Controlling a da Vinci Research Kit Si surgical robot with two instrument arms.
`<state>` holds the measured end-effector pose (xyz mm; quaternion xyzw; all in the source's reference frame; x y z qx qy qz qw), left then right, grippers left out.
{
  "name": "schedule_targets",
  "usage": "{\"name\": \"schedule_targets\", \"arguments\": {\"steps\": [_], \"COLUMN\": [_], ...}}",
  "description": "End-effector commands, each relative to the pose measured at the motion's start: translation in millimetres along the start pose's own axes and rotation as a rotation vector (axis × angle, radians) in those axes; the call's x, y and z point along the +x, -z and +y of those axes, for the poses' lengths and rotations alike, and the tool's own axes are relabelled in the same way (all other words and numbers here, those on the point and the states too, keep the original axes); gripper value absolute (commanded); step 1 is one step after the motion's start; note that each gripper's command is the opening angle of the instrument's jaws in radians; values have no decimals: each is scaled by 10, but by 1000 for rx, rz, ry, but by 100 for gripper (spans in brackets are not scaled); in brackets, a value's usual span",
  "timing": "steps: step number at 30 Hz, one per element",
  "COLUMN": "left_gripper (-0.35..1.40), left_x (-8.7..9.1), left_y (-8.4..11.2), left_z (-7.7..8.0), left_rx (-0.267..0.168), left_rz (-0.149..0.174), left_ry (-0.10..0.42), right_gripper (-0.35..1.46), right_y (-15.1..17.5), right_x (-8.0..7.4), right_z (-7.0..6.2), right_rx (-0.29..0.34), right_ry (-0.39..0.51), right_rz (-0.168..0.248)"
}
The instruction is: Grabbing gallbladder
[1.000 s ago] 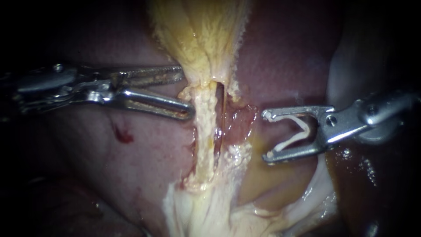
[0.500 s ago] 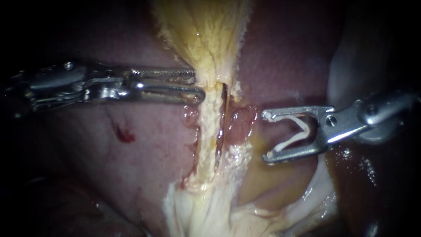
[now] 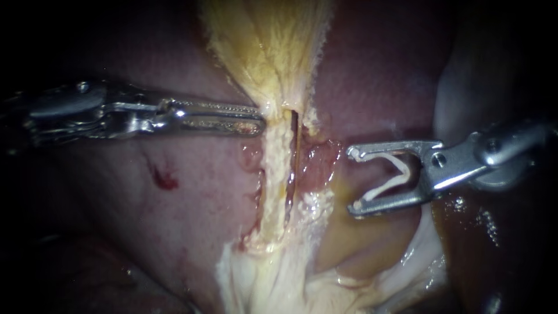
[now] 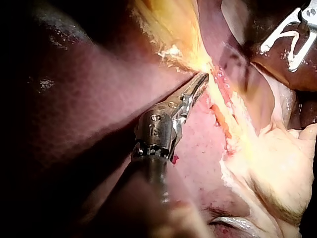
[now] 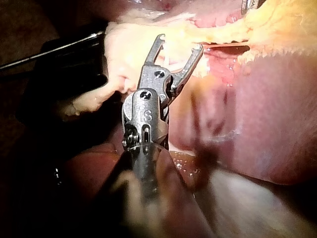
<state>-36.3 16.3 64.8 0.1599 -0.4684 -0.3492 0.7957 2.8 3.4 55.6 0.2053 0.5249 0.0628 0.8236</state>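
The yellow gallbladder (image 3: 267,46) hangs from above and narrows to a neck at mid-view. My left instrument (image 3: 261,116) comes in level from the left. Its jaws lie nearly together and pinch the neck's left edge. The left wrist view shows the same jaw tips (image 4: 203,78) pressed into the yellow tissue (image 4: 168,29). My right instrument (image 3: 353,180) waits to the right of the neck, apart from the tissue. Its jaws stand wide and carry a white V-shaped clip (image 3: 401,174). It shows the same way in its own view (image 5: 179,42).
A pale strand (image 3: 273,174) runs down from the neck to whitish fatty tissue (image 3: 261,279), with a dark slit (image 3: 293,145) beside it. Pink liver (image 3: 192,197) lies to the left, marked by a small red spot (image 3: 164,177). Brownish-yellow tissue lies under the right jaws.
My left instrument's jaws, partly open at the gallbladder's neck a second ago, have come together on its edge. The right instrument has not moved.
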Motion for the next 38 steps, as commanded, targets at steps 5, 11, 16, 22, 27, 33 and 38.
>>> {"name": "schedule_targets", "arguments": {"steps": [5, 11, 16, 22, 27, 33, 38], "left_gripper": [-35, -35, -35, -35, -35, -35, -35], "left_x": [-10, -26, -40, -51, -50, -50, -49], "left_y": [23, 56, 73, 81, 83, 82, 82], "left_z": [-3, -6, -14, -17, -15, -14, -11], "left_rx": [10, 4, 5, 2, 0, 0, -3], "left_rz": [2, -3, -25, -43, -43, -43, -43], "left_ry": [7, 17, 20, 3, 3, 3, 3], "right_gripper": [45, 45, 45, 45, 45, 45, 45], "right_y": [0, 0, 1, 1, 1, 1, 1], "right_x": [0, 0, 0, 0, 0, 0, -1], "right_z": [0, 0, 0, 0, 0, 0, 0], "right_rx": [0, 0, 0, 0, 0, 0, 0], "right_ry": [-6, -6, -6, -6, -6, -6, -6], "right_rz": [0, 0, 0, 0, 0, 0, 0]}}
